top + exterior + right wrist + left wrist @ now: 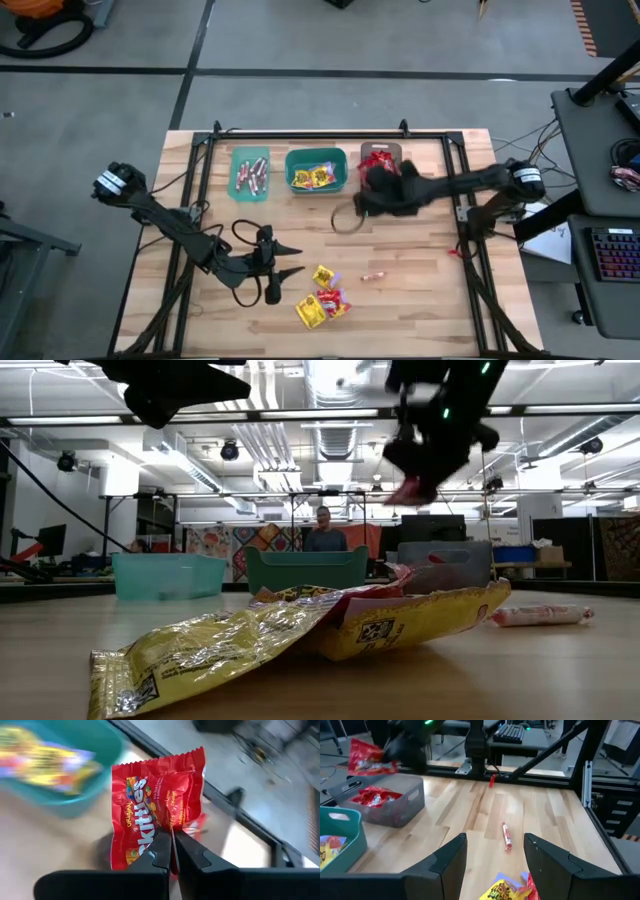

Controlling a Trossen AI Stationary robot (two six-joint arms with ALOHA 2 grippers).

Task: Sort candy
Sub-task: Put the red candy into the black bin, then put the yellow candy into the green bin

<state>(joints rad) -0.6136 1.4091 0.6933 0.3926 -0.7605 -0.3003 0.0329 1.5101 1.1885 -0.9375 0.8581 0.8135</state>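
Three bins line the upper middle of the high view, and the coming move turns on the rightmost. At lower left of centre the left gripper (285, 262) hangs with its jaws part open and empty; the loose pile of yellow and red packets (322, 299) lies just to its right, toward the bottom of the frame, so this arm is clearly the nearer one for those. Further right, a pinkish stick (373, 275) lies alone on the table (420, 300), its long axis roughly left to right in the frame. Along the top, the light teal bin (250, 173) holds sticks, the darker teal bin (316, 170) holds yellow packets, and the grey bin (381, 156) holds red ones. The right gripper (385, 188) sits at that grey bin's lower edge, jaws pinched on a red packet (157, 805) that stands up from the fingertips. Release looks due once it is squarely over the grey bin.
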